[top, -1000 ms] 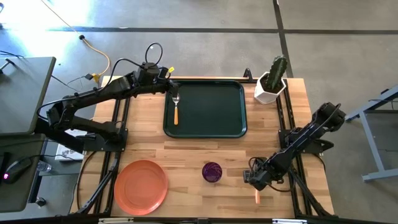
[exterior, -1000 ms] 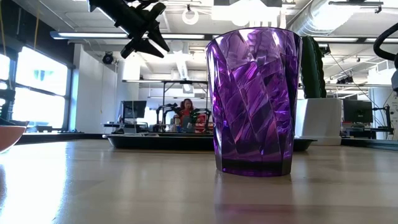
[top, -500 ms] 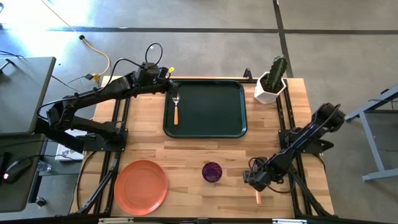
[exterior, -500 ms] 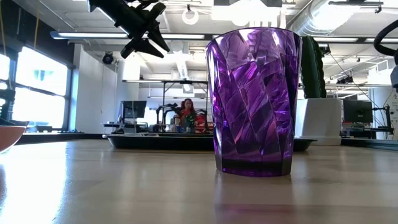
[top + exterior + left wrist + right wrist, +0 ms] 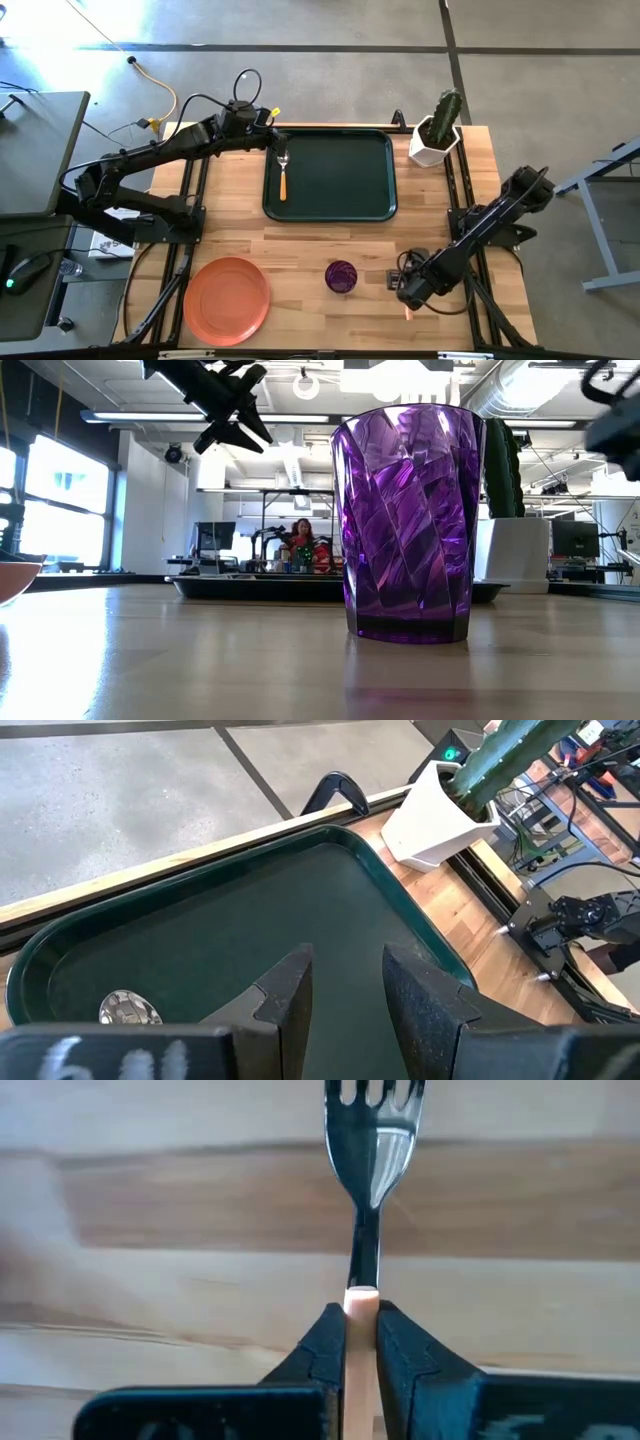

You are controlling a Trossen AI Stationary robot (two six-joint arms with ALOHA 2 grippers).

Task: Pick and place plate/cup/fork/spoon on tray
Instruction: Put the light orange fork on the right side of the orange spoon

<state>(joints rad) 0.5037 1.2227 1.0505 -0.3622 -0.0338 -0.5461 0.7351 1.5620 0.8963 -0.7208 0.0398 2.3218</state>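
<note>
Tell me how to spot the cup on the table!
Start at the big dark green rectangular tray, then come straight toward the table's near edge. The small dark purple faceted plastic cup stands upright there, beside the flat round orange-salmon plate. It is the only purple thing.

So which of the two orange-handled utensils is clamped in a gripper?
The fork: the right gripper pinches its handle. The spoon lies free on the tray.
</note>
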